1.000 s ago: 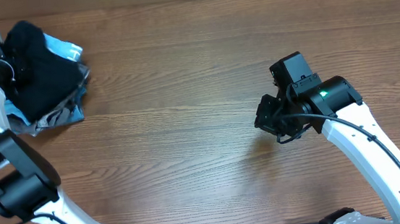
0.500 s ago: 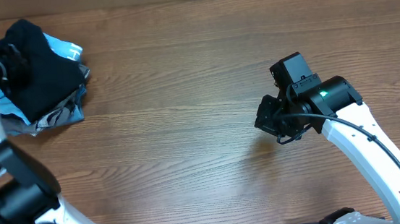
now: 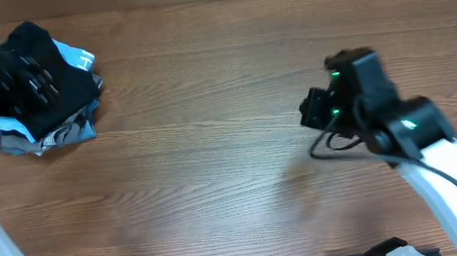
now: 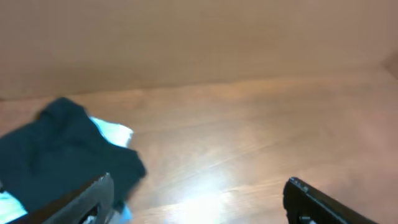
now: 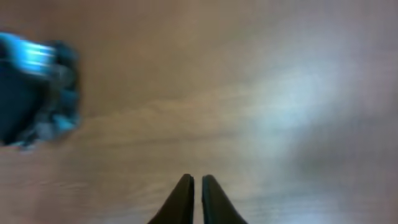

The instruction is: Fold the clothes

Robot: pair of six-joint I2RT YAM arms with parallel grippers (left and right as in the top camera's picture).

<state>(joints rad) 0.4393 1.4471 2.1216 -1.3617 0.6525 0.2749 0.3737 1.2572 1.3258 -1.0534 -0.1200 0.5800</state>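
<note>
Overhead shows black T-shirt (image 3: 76,87) heaped atop light blue garment (image 3: 78,60) on table (image 3: 213,146).

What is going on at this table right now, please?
Two robot arms are at work on folding clothes. The black T-shirt lies bunched on a light blue garment and a grey garment at the far left corner of the table. The left gripper hovers by that pile, jaws wide open and empty. The right gripper, shut and empty, is over bare wood.
</note>
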